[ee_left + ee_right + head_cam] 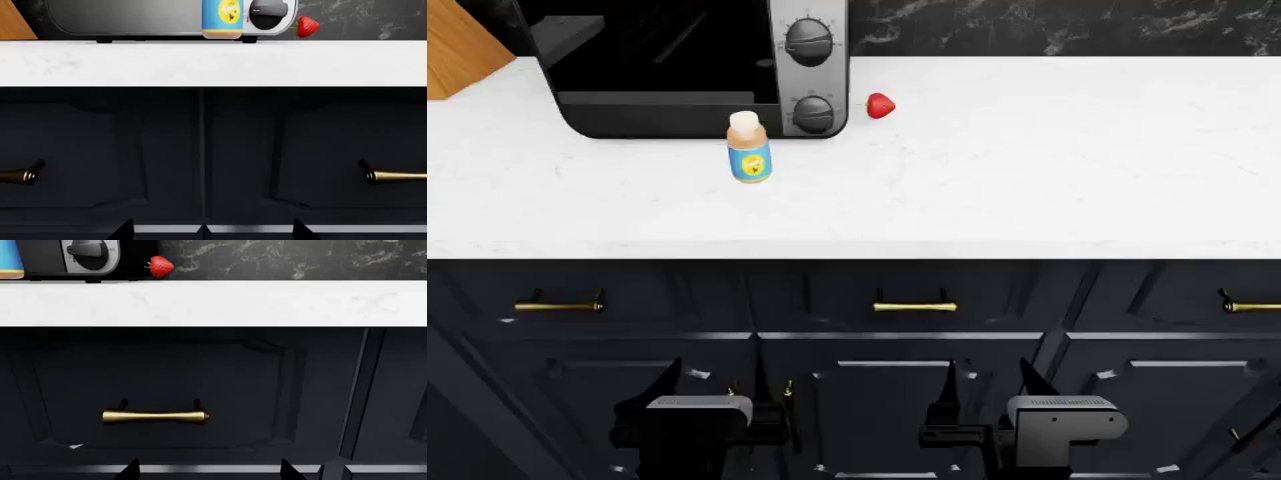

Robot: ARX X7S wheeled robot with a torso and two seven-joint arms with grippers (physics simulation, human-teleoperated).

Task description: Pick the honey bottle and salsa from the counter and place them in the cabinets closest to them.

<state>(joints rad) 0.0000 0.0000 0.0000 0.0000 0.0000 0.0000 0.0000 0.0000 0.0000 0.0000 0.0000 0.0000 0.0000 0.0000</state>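
The honey bottle (747, 148) stood upright on the counter (1028, 170) at twelve o'clock from the left gripper (698, 440) — the nearer arm — jaws apart.

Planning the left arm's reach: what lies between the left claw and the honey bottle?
In the head view, the left claw sits low before the dark cabinet fronts; between it and the honey bottle come those fronts, the counter edge, then bare marble.

A black toaster oven (667, 70) stands against the dark marble backsplash (1068, 25). A red strawberry (881, 105) lies beside its dials.
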